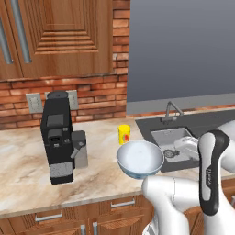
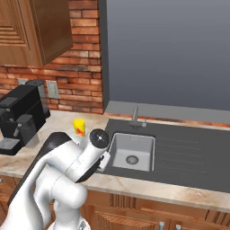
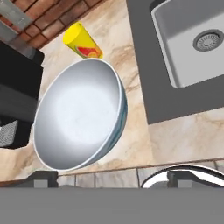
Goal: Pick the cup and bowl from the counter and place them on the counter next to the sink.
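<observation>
Left base view: from behind the arm's left, looking forward and down across the counter [image 1: 27,160] toward the sink [image 1: 176,142]. Right base view: from behind its right, facing the sink [image 2: 132,152] squarely. Hand view: close, straight down on the bowl [image 3: 78,113]. All three share the cup [image 1: 124,134] and sink.

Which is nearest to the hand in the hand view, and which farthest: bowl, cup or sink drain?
Measured from the hand, whose fingertips rise at the bottom edge:
1. The bowl, just above the fingertips, on the counter.
2. The cup, beyond the bowl's far rim, toward the brick wall.
3. The drain in the sink, upper right. The drain is clearly the farthest.
</observation>
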Tool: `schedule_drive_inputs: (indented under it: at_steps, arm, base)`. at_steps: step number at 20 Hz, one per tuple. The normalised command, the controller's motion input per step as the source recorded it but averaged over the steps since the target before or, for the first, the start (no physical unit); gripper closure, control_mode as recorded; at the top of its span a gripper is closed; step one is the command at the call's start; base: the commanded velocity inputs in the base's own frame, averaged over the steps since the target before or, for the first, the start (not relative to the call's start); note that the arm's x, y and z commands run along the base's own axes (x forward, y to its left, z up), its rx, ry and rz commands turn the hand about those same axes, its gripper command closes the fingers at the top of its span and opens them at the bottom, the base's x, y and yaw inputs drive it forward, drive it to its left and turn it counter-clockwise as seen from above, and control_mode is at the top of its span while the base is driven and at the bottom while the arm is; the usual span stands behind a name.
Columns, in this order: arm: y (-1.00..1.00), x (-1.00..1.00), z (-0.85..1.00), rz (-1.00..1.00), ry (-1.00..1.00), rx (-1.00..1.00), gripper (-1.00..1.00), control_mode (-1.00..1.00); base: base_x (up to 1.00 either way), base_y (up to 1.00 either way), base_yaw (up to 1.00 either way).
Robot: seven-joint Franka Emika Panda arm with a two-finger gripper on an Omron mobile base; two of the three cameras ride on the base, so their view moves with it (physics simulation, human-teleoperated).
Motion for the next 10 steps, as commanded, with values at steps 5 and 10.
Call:
schedule_drive_inputs:
  at_steps: [5, 10]
  arm:
    - [0.00, -0.07, 0.34, 0.04, -0.03, -0.14, -1.00, -1.00]
    - [0.00, -0.12, 0.14, 0.02, 0.00, -0.15, -1.00, -1.00]
  base:
    - [0.00, 0.00, 0.00]
    - [0.00, 0.00, 0.00]
